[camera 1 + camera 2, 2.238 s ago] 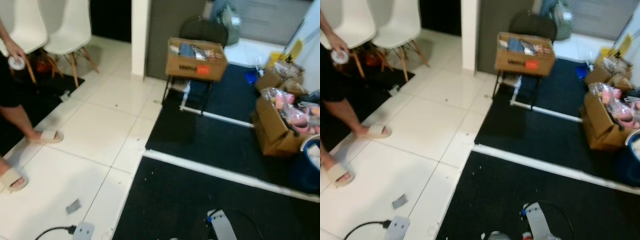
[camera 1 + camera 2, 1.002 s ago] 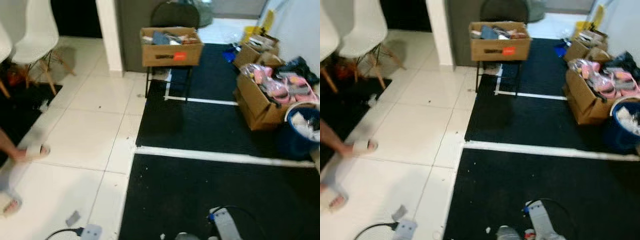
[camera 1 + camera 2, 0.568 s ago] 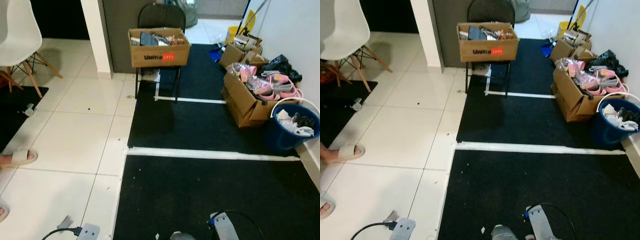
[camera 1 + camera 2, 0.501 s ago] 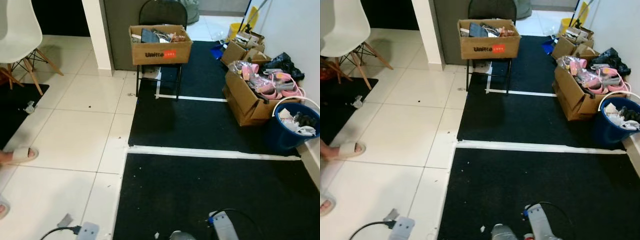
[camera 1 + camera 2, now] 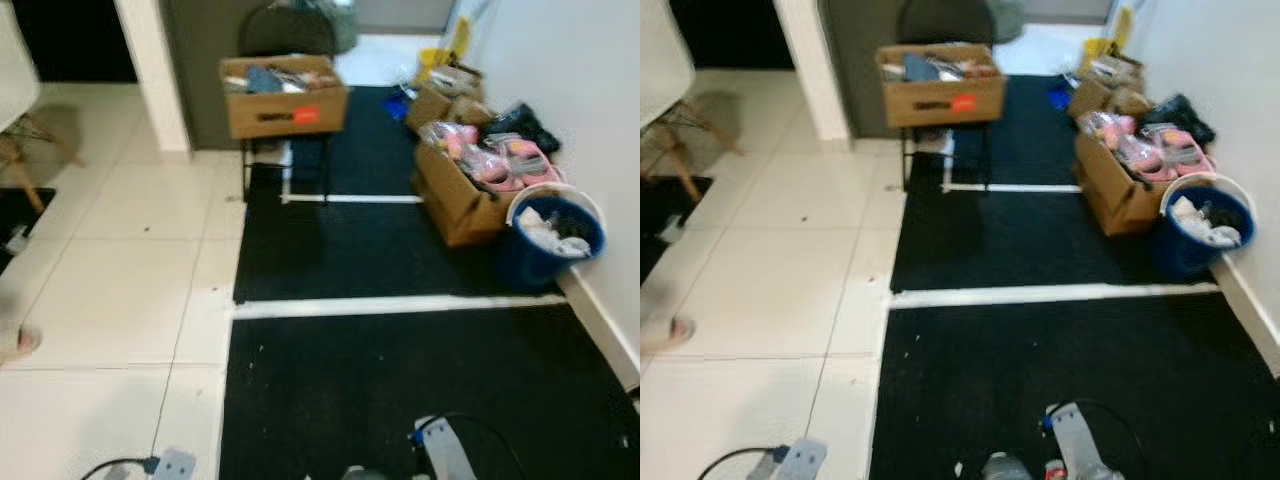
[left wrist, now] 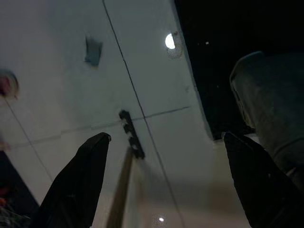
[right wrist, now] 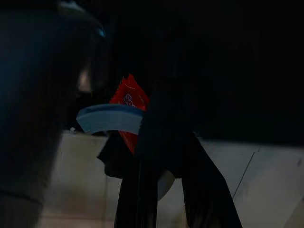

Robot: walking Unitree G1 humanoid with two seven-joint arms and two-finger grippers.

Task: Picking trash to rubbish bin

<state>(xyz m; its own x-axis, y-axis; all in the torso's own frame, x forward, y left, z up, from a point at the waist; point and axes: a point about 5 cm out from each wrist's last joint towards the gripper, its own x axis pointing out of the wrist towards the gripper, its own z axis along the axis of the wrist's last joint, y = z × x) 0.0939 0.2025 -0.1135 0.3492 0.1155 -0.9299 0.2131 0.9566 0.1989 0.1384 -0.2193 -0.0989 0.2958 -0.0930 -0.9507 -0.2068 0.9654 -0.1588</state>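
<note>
The blue rubbish bin point(image 5: 553, 243) stands on the black mat by the white wall at the right, with crumpled white trash inside it. In the dark right wrist view, my right gripper point(image 7: 145, 130) is shut on a red wrapper point(image 7: 127, 100), with a white and blue piece point(image 7: 109, 118) beside it. Over the white tiles, my left gripper point(image 6: 166, 137) hangs open with nothing between its fingers point(image 6: 76, 185). A small grey scrap point(image 6: 92, 50) lies on the tile below it.
A cardboard box point(image 5: 285, 95) full of items rests on a black chair ahead. Another open box point(image 5: 462, 190) with pink things stands next to the bin. Part of my left arm and its cable show at the lower left. A person's foot point(image 5: 14, 343) shows at the left edge.
The camera has swung to the right, so the bin and wall sit further into view. The person's sandalled feet have slipped towards the left edge.
</note>
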